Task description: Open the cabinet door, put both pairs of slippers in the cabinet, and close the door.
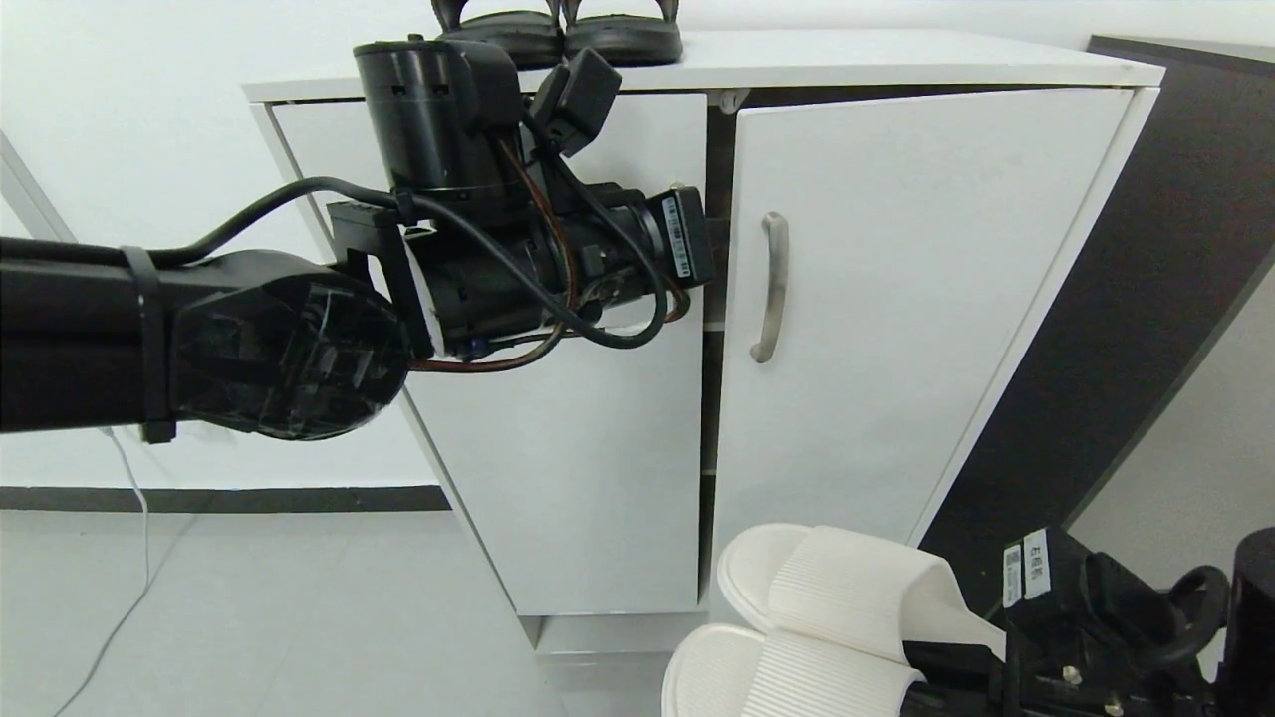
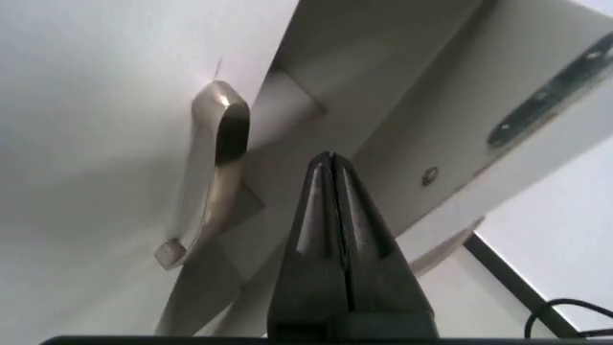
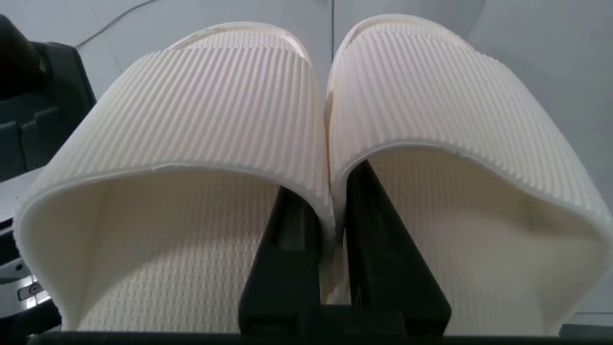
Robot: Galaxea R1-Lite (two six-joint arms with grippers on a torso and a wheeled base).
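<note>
Above the pale floor [image 1: 249,597] my right pincer [image 3: 331,230] grips the white slippers [image 1: 827,617], and farther on my left pincer [image 2: 330,168], clenched empty, sits beside the cabinet door [image 1: 896,299] handle [image 2: 206,172], where closed fingers could slip off its edge; black slippers [image 1: 563,35] lie on top.

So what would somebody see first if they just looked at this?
Probably the big black left arm stretched across the front of the white cabinet, with its shut left tool close to the door handle. Next come the white slippers, pinched in the right tool low in front, and the black slippers on top of the cabinet.
</note>
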